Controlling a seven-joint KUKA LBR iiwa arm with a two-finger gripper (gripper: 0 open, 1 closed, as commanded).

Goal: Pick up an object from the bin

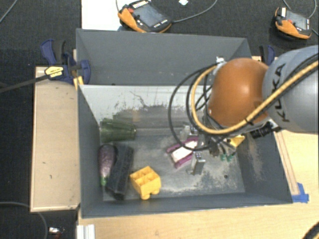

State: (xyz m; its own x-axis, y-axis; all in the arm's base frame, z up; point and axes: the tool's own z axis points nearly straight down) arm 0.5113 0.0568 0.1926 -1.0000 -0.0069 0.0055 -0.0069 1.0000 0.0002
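My gripper hangs low over the bin's floor, right of the middle, below the arm's orange cover. Just to its left, touching or nearly touching it, lies a small purple and white thing. A yellow piece peeks out under the arm on the right, with a small green bit below it.
Along the bin's left side lie a dark green cup on its side, a purple toy eggplant, a long black thing and a yellow block. The arm and its cables cover the bin's right part.
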